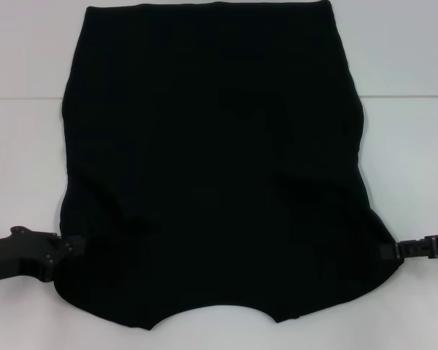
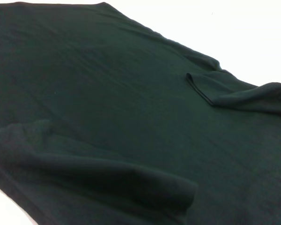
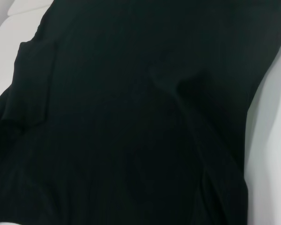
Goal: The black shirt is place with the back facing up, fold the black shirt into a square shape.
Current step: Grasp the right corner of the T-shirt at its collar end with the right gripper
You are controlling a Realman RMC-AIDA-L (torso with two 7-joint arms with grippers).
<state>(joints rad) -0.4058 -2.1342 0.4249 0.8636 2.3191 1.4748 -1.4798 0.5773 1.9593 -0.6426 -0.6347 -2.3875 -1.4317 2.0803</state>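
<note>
From the head camera, the black shirt (image 1: pixel 215 168) lies spread over the middle of the white desk (image 1: pixel 22 168), collar toward the desk's near edge, hem toward the far edge, both sleeves already folded in over the body. The left claw (image 1: pixel 71 246) sits at the shirt's near-left shoulder corner and the right claw (image 1: pixel 388 250) at the near-right one, each touching the fabric edge; whether either is spread or pinching cloth cannot be told.

The left wrist camera shows mostly fabric: a folded-in sleeve lying on the body, with a soft ridge of bunched cloth close to the lens.

The right wrist camera likewise shows the shirt's body with a sleeve flap and a crease; no fingers appear.

The likely step is carrying the shoulder end over toward the hem. To do it well, both claws should take matching corners, lift together, travel level and evenly, and keep the sleeves tucked so the edges meet squarely.
</note>
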